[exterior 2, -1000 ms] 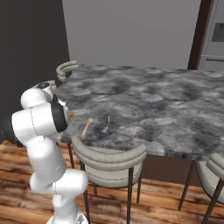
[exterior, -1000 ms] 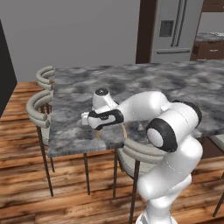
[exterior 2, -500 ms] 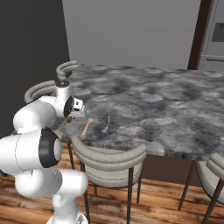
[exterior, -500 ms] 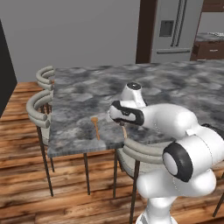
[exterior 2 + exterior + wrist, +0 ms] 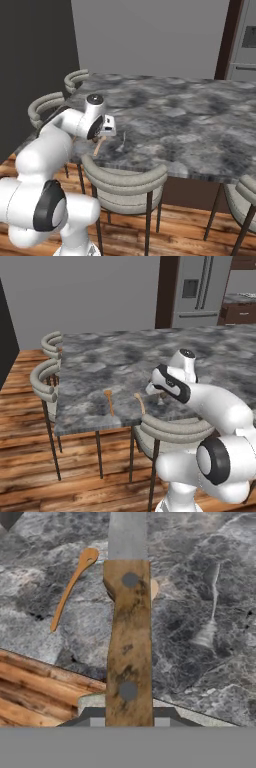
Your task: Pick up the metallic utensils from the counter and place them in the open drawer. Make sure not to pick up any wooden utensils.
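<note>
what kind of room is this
Most likely a home kitchen, rendered: a long marbled stone counter with curved-back stools pulled up to it like an island, a steel refrigerator behind it, and wooden spoons lying on the stone.

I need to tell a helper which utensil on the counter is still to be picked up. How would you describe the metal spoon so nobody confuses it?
Start at the grey marbled counter, near its front edge above the curved chair. The metal spoon lies there, right of the knife in the hand view. It is slim and all silver-grey, almost blending into the stone, unlike the orange-brown wooden spoon.
</note>
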